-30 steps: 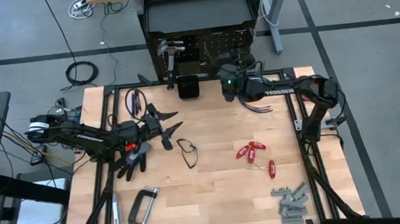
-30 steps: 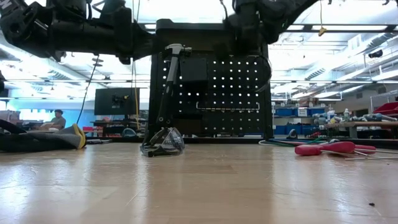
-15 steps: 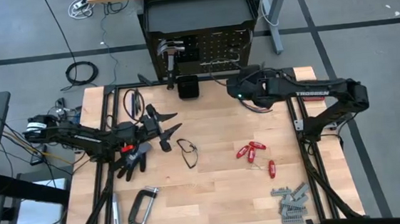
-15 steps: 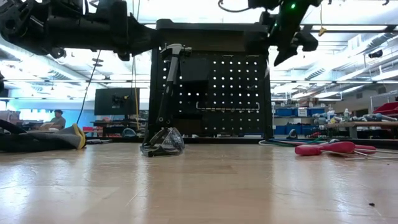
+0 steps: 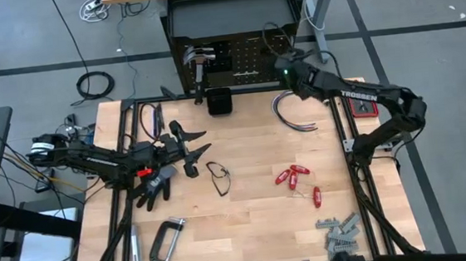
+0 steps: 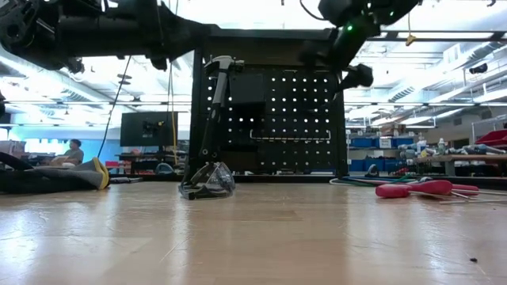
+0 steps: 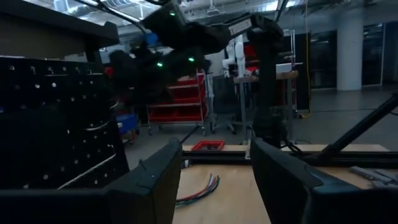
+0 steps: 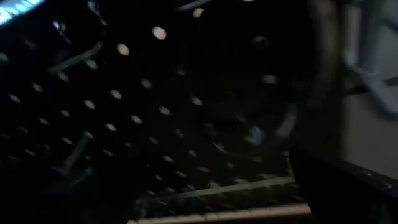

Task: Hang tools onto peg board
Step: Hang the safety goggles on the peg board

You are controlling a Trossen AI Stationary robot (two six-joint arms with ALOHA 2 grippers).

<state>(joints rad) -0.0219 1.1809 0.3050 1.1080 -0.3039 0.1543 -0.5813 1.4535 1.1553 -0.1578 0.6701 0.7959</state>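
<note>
Right gripper (image 5: 281, 62) hangs open and empty at the peg board (image 5: 248, 60), hammer (image 6: 217, 79) hung beside it; next it must fetch the red-handled drivers (image 5: 293, 176) lying out on the table in front of the board

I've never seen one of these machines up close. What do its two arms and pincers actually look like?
Both arms are dark, nearly black, built from jointed tube-like segments. The right arm carries white lettering along one segment and a small green light near its wrist. The left arm has a red spot near its wrist and loose cables at its base. The left pincer ends in two flat, dark, blocky fingers.
</note>
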